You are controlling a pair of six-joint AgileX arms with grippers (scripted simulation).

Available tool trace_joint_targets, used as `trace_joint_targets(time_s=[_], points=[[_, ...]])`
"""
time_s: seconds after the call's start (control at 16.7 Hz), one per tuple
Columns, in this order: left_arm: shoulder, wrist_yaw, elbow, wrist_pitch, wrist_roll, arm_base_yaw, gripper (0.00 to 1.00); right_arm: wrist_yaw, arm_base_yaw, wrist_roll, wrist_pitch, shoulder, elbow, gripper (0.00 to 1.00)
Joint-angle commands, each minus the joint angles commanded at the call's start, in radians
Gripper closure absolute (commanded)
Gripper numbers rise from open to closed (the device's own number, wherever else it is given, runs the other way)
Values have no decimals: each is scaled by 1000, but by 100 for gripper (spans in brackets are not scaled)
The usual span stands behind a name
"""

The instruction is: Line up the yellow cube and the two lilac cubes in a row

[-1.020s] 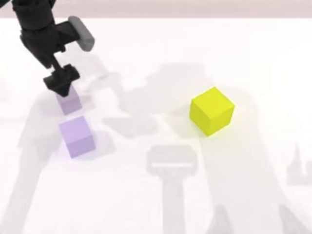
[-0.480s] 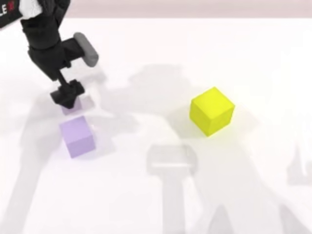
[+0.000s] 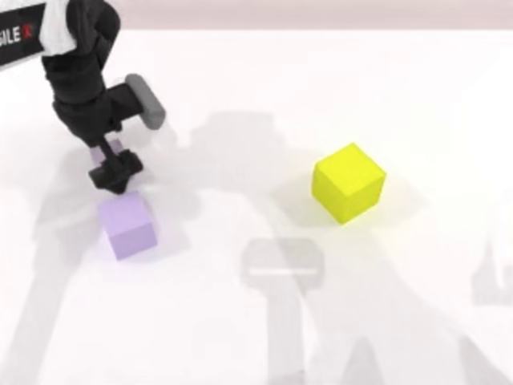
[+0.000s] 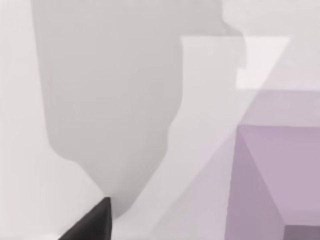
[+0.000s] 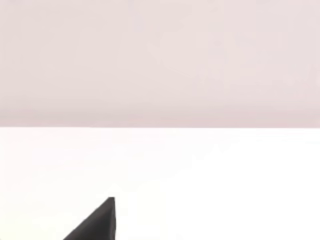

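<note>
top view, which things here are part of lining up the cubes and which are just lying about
Part of the job:
- yellow cube
- larger lilac cube
- smaller lilac cube, mostly hidden under the left arm
- left tool, low over the lilac cubes

Lying about:
- nothing but the bare table

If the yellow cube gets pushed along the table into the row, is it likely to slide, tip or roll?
The yellow cube has flat faces and sits squarely on the table, so it should slide, not roll. It looks as wide as tall, so a low push probably won't tip it. Its weight cannot be judged from these views.
</note>
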Motion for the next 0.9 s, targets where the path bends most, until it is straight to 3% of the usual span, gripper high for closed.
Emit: trace_joint_targets(time_s=[0.78,0.9], points=[[0,0,0,0,0,0,98,0,0,0,0,0,0,0],[0,0,0,0,0,0,100,0,0,0,0,0,0,0]])
